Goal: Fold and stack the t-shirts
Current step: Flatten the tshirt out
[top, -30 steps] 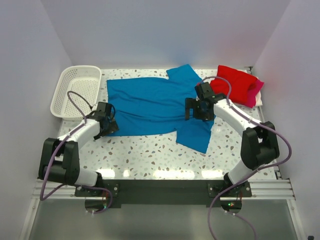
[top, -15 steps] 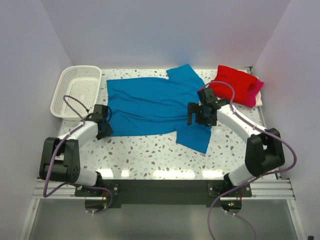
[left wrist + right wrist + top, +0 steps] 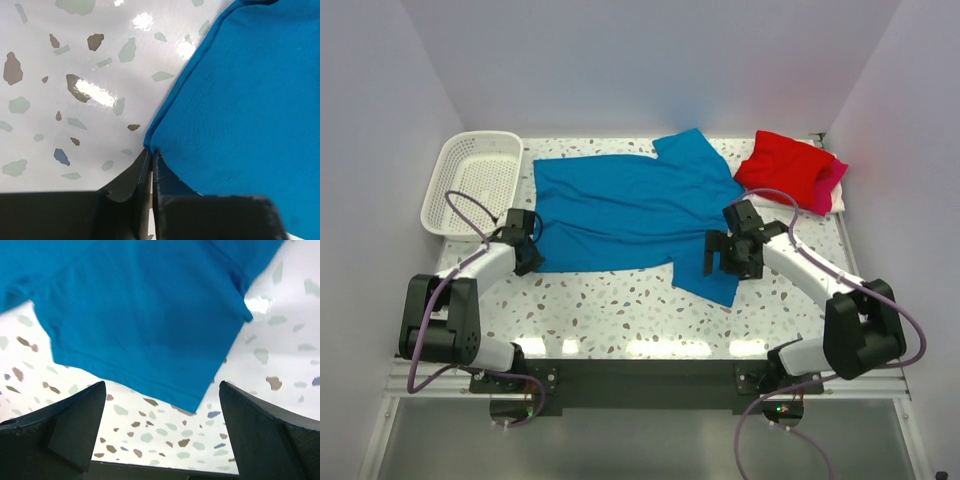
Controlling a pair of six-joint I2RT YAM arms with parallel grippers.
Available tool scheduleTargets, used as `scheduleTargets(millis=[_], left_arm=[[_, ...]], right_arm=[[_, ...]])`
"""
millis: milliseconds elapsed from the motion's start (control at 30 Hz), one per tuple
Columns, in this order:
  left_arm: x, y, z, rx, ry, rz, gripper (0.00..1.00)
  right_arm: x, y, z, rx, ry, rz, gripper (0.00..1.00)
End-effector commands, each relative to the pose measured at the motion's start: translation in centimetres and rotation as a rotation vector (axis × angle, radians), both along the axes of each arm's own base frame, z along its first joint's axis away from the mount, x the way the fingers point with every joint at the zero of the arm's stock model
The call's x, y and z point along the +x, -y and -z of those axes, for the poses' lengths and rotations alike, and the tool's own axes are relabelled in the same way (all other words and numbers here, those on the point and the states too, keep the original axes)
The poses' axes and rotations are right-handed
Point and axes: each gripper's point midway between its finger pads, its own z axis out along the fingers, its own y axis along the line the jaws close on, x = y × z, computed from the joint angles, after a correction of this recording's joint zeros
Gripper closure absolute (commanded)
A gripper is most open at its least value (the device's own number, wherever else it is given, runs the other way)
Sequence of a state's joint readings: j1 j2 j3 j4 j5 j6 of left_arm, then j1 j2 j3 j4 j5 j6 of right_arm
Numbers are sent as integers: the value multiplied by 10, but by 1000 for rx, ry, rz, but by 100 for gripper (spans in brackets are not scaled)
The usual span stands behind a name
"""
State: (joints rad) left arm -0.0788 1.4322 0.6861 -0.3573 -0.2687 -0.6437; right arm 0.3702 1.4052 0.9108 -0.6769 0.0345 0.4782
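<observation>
Judged the task partly done. Found the red t-shirt (image 3: 782, 165) lying on the magenta-pink t-shirt (image 3: 831, 186) at the upper right of the top view, both looking folded and stacked. Found the blue t-shirt (image 3: 610, 210) spread open and unfolded across the middle of the table (image 3: 620, 310), sleeves at its right end, one pointing up the frame and one down. Reckoned what remained: folding the blue one and adding it to the pile. Noted the white mesh basket (image 3: 480, 137) at upper left, apart from the cloth.

Saw the left arm stretched low toward the shirt's lower-left corner. Found the left gripper (image 3: 150, 151) down at table level, fingers pressed nearly together and pinching that hem corner. Saw the right arm reaching in from the lower right. Found the right gripper (image 3: 161, 390) poised above the lower sleeve, jaws spread wide, gripping nothing.
</observation>
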Motion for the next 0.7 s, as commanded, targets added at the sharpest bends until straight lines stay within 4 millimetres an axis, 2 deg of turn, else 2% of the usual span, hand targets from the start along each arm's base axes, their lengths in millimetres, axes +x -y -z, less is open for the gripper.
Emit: scheduleTargets(millis=[0, 33, 233, 400, 567, 667], left_arm=[[-8, 4, 12, -27, -28, 7, 95], [-9, 4, 12, -30, -30, 7, 100], [-11, 3, 7, -27, -21, 13, 100], [-12, 2, 4, -24, -17, 18, 100], [-17, 2, 7, -29, -25, 18, 100], [-18, 2, 8, -29, -26, 20, 100]], right_arm=[[-20, 6, 5, 8, -25, 45, 1], [-23, 8, 7, 6, -29, 52, 2], [-45, 15, 23, -5, -84, 94, 2], [-58, 16, 32, 13, -110, 127, 6], [-60, 16, 42, 23, -105, 138, 23], [-57, 13, 48, 38, -95, 145, 29]])
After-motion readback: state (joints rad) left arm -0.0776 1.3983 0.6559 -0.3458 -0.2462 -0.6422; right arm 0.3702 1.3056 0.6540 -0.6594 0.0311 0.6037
